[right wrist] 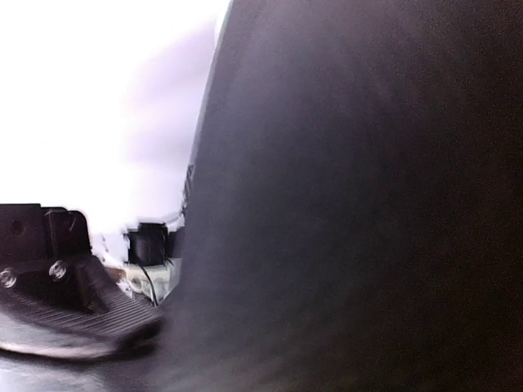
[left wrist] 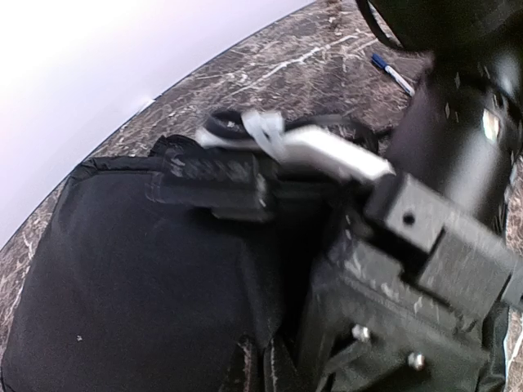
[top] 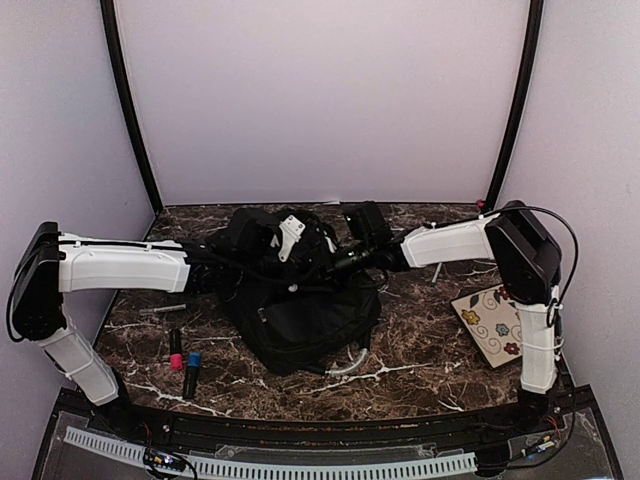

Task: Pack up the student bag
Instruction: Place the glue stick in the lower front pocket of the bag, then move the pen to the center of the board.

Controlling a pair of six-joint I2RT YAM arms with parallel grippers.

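Black student bag point(right wrist: 368, 204) fabric crowds my right wrist camera.
It sits mid-way along the bench point(top: 420, 340), under both arms; whether my left fingers point(left wrist: 212, 192) or right fingers point(right wrist: 73, 314) grip anything, I cannot tell.

The student bag point(top: 305, 320), black soft fabric, lies crumpled at mid-table.
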